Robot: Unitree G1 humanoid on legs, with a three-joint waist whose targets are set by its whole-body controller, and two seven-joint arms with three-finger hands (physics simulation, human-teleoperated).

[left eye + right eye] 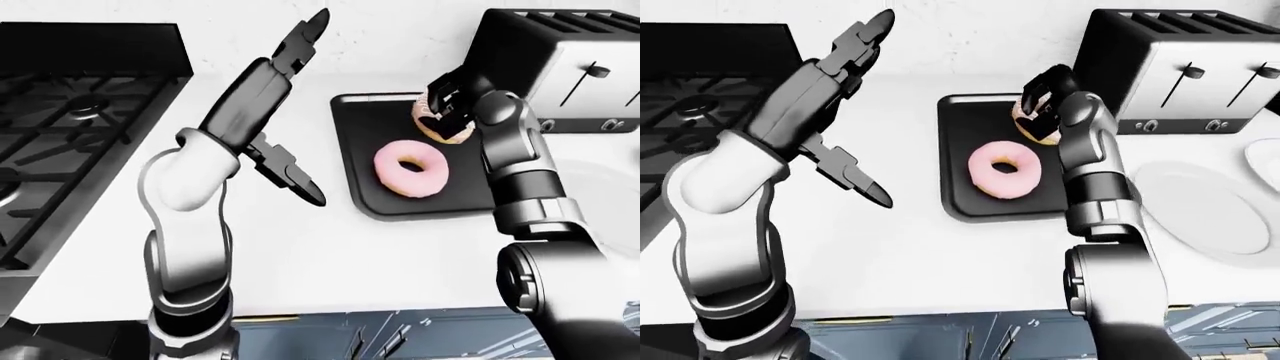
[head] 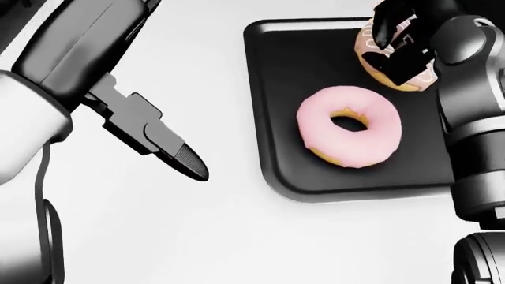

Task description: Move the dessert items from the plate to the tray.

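1. Donut [image 2: 348, 134] with plain pink icing already lies flat on the black tray [image 2: 284, 89], centre of the head view, touching nothing else.
2. A second donut [image 2: 392, 56], pink with white stripes, is in the right hand [image 2: 401, 42] at the upper right of the head view; the dark fingers close round it, and it hangs tilted over the tray's top right part, just above the plain one.
3. Whether the striped donut touches the tray floor I cannot tell; the hand covers its underside.
4. The plate [image 1: 1205, 206] shows bare at the right of the right-eye view, beside the tray, below the toaster [image 1: 1180, 71].
5. The left hand [image 1: 285, 120] is raised over the counter [image 2: 197, 236] at upper centre of the left-eye view, fingers spread wide, holding nothing, well apart from the tray.
6. Step in hand, as I judge it: setting down the last dessert; the task looks nearly done.
7. The next move calls for lowering the striped donut onto free tray floor near the top edge, clear of the plain one, then opening the fingers and lifting the hand straight away so it is not dragged off.
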